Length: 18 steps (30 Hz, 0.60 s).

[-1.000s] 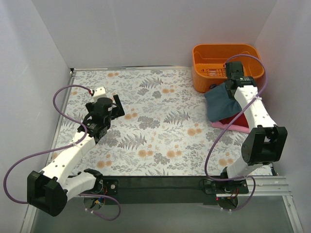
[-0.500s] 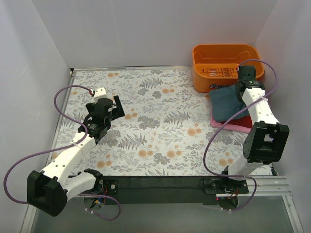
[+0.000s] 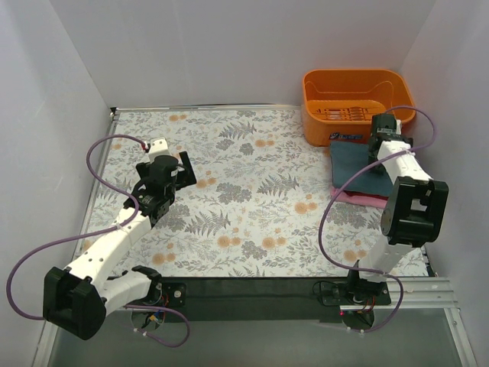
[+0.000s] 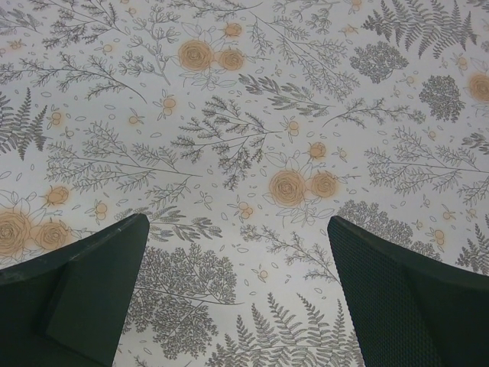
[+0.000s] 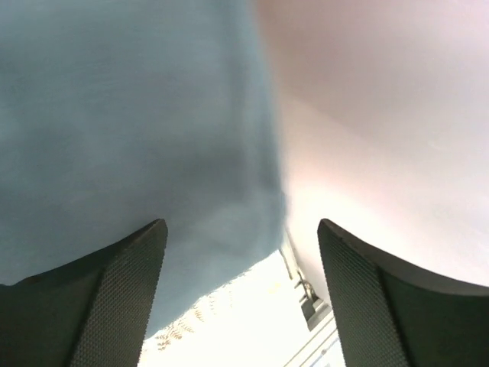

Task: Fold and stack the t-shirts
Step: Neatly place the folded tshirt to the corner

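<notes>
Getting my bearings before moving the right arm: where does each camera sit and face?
Top external: above and behind the bases, looking down on the floral table; left arm and right arm show whole.
Left wrist: on its arm, facing down at the table; left gripper shows, open.
Right wrist: close over the blue-grey shirt, blurred; right gripper shows, open.
Shared: top external and right wrist both show that shirt.

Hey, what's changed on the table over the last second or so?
The right gripper lowered the blue-grey shirt, which had been lifted and crumpled, until it lay flat on the pink shirt in front of the basket. The jaws now stand open in the right wrist view, so the gripper seems to have let go. The left gripper and the basket stayed put.
</notes>
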{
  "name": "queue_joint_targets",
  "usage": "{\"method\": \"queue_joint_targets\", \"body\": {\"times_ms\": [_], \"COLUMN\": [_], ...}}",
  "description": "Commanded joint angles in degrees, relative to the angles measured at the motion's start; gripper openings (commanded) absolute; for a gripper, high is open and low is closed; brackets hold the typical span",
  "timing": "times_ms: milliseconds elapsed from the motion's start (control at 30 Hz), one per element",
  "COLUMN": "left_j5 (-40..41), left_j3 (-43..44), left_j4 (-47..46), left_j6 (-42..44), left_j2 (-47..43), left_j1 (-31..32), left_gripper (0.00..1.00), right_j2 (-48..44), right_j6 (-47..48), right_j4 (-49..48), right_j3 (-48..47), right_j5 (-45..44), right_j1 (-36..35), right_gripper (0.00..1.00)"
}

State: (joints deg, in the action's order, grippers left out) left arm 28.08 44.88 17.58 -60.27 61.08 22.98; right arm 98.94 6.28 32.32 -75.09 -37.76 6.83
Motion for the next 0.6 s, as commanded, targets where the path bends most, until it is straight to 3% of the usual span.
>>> {"method": "queue_joint_targets", "body": {"times_ms": [0, 67, 200, 300, 400, 567], "left_j5": [0.9, 0.8, 0.8, 0.8, 0.7, 0.0], "left_j3": [-0.3, -0.3, -0.2, -0.3, -0.4, -0.4], "left_j4": [-0.8, -0.8, -0.7, -0.7, -0.8, -0.9], "left_j6": [0.7, 0.7, 0.6, 0.6, 0.4, 0.2], "left_j2": [0.0, -0.1, 0.3, 0.3, 0.4, 0.6], "left_j1": [-0.3, -0.3, -0.4, -0.3, -0.3, -0.3], "left_gripper": [0.98, 0.98, 0.98, 0.98, 0.98, 0.98], "right_j2": [-4.4, -7.2, -12.9, -17.3, -20.4, -19.9], "right_j6": [-5.9, -7.4, -11.6, -15.0, -19.3, -21.0], "right_j4": [-2.0, -1.4, -0.8, -2.6, -7.6, -12.6], "right_j3": [-0.9, -1.8, -0.3, 5.3, 13.2, 21.8], "right_j5": [-9.8, -5.9, 17.3, 30.1, 37.3, 38.8], "right_j1": [0.5, 0.4, -0.2, -1.5, -2.2, -2.3], "right_gripper": [0.74, 0.74, 0.72, 0.69, 0.66, 0.66]}}
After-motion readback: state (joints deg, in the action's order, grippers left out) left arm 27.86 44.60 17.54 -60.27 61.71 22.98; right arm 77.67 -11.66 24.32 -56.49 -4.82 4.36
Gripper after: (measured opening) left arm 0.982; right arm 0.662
